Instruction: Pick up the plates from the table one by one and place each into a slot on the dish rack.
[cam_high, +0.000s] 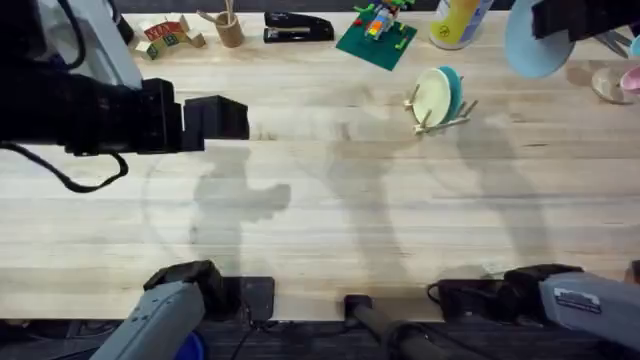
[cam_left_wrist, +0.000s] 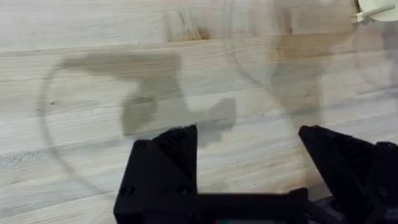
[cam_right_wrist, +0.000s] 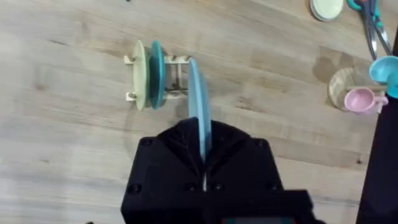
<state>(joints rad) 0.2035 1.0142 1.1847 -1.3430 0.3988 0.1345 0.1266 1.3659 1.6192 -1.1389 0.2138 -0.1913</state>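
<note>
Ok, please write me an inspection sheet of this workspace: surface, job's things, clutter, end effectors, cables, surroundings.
Surface: wooden table, bare in the middle, arm shadows across it.
Job's things: dish rack holds a cream plate and a teal plate upright; light blue plate is held on edge above the table near the rack.
Clutter: green baseplate with bricks, stapler, letter blocks, yellow bottle, scissors, pink scoop.
End effectors: left end effector open, holding nothing; right end effector shut on the light blue plate.
Cables: black cable hanging under the left arm.
Surroundings: dark floor and a blue bin beyond the table's near edge.
</note>
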